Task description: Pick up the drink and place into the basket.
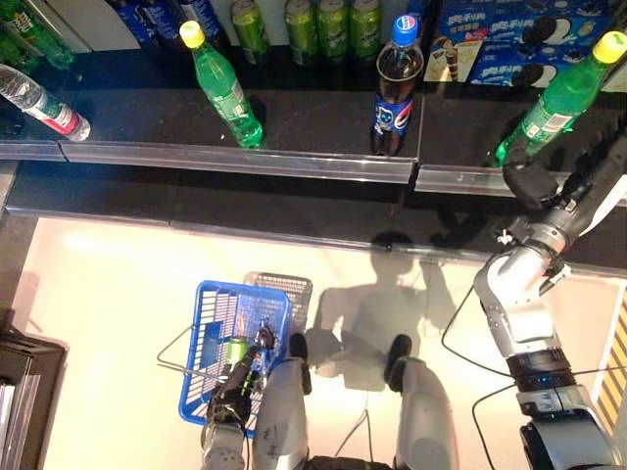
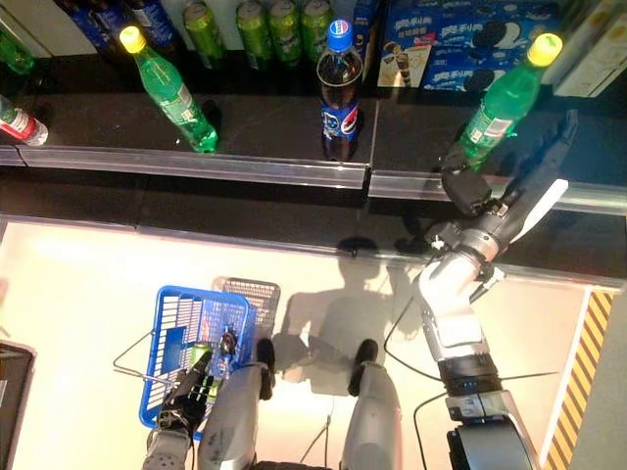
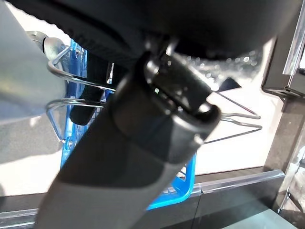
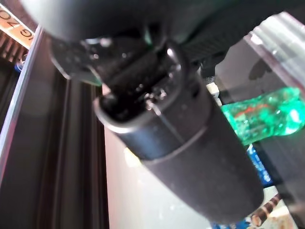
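A green drink bottle (image 1: 563,98) with a yellow cap stands at the right of the dark shelf; it also shows in the right wrist view (image 4: 267,114). My right hand (image 2: 470,186) is at the bottle's base, open, with the fingers (image 2: 558,147) straight beside it and the thumb (image 4: 181,143) on the near side. My left hand (image 1: 230,392) is shut on the thin wire handles (image 3: 238,114) of the blue basket (image 1: 211,313), which hangs low at the left. A green can (image 1: 235,349) and a blue drink (image 1: 260,360) lie in the basket.
On the shelf stand another green bottle (image 1: 227,88), a cola bottle (image 1: 397,83), green cans (image 1: 318,24), cookie boxes (image 1: 509,39) and a clear bottle (image 1: 44,103). A metal rail (image 1: 245,159) edges the shelf. A yellow-black floor stripe (image 1: 612,362) is at the right.
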### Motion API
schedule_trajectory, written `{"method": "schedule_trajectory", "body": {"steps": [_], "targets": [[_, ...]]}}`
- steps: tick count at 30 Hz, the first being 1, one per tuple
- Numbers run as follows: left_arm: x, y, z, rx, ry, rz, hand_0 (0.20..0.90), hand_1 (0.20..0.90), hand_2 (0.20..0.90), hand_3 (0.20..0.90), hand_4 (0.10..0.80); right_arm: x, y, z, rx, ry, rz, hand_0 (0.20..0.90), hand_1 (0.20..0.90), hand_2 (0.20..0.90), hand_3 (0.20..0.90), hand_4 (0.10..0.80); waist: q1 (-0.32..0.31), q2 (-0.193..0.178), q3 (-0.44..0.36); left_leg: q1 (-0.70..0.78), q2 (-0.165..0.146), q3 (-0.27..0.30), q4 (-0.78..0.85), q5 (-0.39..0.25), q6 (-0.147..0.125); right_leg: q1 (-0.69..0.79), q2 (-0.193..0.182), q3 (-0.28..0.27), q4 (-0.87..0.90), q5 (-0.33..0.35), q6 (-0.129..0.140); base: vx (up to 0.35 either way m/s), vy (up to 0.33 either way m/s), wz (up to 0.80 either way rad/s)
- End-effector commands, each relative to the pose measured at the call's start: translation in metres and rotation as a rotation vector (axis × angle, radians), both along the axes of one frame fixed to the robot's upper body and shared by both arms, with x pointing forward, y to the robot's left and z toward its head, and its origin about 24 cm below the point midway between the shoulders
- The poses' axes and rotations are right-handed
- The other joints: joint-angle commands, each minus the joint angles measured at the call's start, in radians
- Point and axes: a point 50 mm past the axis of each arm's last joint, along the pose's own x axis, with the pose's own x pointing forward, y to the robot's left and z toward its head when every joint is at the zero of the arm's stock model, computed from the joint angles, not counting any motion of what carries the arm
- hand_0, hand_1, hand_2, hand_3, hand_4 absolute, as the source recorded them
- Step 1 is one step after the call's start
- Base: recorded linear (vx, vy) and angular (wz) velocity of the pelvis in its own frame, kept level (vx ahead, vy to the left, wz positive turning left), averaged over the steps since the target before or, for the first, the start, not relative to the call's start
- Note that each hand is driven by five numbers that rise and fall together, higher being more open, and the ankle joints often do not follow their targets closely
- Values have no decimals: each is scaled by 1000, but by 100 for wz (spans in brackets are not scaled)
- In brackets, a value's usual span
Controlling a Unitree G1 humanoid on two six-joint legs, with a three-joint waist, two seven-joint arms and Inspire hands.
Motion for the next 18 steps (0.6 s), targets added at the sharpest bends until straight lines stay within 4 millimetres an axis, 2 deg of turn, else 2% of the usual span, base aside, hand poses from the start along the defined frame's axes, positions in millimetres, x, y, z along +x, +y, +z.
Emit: {"method": "schedule_trajectory", "body": {"steps": [1,11,18], "targets": [[14,26,32,141,-239,-9,300,300,300,200,100,-5,-2,67,-69,-256,19,900,900,900,900,800,7,-13,-17,-95,-35,-58,96,176,12,94,19,-36,-61,1,-17,0,0,0],[10,32,29,153,-209,-27,300,300,300,200,100,12,-10,84,-41,-226,44,900,900,900,900,800,37,-5,-17,-135,-45,-71,102,182,13,62,14,-46,-52,2,-21,0,0,0],[10,34,30,159,-218,-44,300,300,300,200,100,18,-21,88,-6,-210,18,900,900,900,900,800,51,-3,-17,-159,-54,-78,109,176,19,36,8,-49,-35,-1,-23,14,1,5]]}}
